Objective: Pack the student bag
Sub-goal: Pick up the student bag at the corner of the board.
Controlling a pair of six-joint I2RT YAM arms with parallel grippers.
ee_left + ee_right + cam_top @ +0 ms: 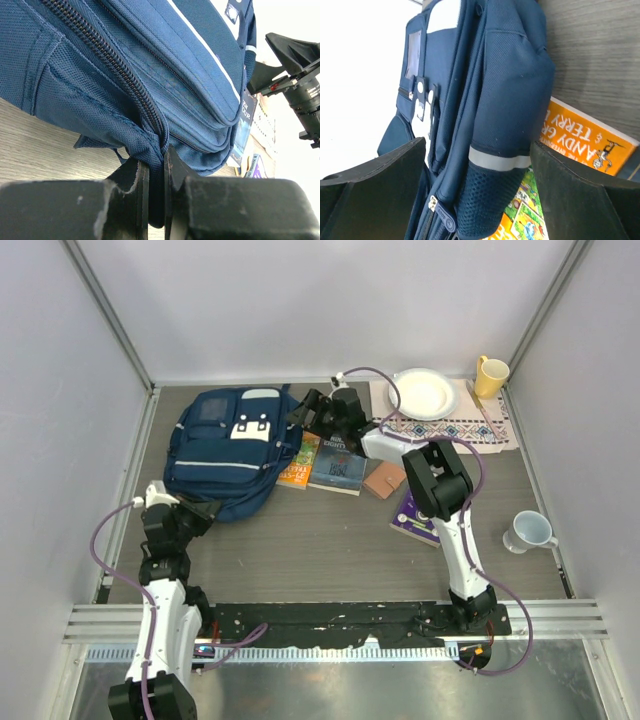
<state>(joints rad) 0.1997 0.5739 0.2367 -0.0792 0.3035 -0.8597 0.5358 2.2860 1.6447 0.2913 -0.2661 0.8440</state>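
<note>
Student bag [225, 450] lies flat, far-left of my workspace. Big, soft, floppy fabric; I judge it'll sag and feel light, so take seams or the zipper edge. Left gripper [156, 167] is pinched tight on its near corner fabric. Right gripper [477, 150] is spread wide, straddling the side pocket and holding nothing. An orange paperback [580, 135] lies partly under that edge.
</note>
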